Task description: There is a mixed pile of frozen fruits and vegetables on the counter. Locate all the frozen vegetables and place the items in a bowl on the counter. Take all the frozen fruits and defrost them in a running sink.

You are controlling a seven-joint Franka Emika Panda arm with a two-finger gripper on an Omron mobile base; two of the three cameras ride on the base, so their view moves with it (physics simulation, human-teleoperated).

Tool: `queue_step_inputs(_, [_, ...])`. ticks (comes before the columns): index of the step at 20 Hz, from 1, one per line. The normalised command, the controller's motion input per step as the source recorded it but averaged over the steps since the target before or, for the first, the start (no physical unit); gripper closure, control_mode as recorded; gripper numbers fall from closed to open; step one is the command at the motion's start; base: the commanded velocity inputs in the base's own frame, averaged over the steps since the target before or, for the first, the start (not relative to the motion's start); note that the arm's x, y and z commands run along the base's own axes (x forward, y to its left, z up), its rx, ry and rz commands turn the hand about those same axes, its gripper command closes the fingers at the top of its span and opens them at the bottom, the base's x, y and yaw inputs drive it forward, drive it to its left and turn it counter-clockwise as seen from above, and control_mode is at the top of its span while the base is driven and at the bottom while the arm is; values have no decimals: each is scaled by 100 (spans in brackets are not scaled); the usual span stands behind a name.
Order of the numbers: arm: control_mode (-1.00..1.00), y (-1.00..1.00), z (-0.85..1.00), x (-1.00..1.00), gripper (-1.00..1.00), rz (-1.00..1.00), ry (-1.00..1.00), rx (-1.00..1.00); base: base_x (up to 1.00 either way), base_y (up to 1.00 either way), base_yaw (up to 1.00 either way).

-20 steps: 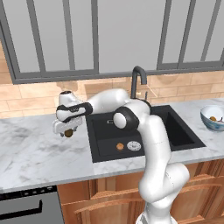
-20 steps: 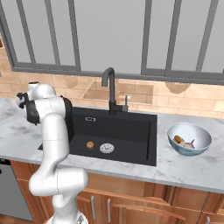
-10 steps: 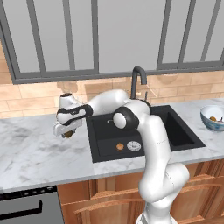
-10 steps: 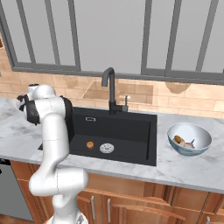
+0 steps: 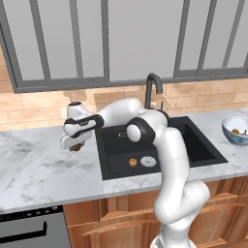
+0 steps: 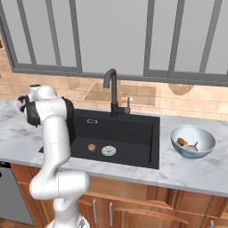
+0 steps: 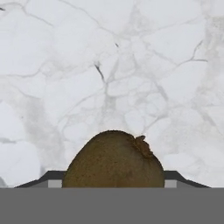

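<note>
**Jaws closed on the dark olive-brown ball, left of the sink**

My jaws sit one on each side of the dark olive-brown ball and look clamped on it; in the hand view the two dark finger tips show at either flank of the ball, with the marble worktop beyond. From the left base view I see the arm stretched far to its left, forearm nearly level, wrist bent down, with the gripper low over the worktop just left of the sink; the ball shows as a small brown spot under the hand.

I cannot tell whether the ball rests on the marble or hangs just above it; the lower part of the ball is cut off in the hand view; in the right base view the arm's own links hide the hand.

Counts: one orange ball in the basin beside the silver drain; one bowl on the worktop right of the sink, holding two small items, a brown one and a pale one, too small to name surely; one black faucet.
</note>
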Motion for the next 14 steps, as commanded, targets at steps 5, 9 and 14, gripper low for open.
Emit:
queue_step_inputs(5, [-100,-31,8,-7,100,5,-2,6,0,0,0])
queue_step_inputs(9, [-100,-36,26,-10,100,1,0,3,0,0,0])
queue_step_inputs(14, [-100,-38,30,-7,100,-1,0,1,0,0,0])
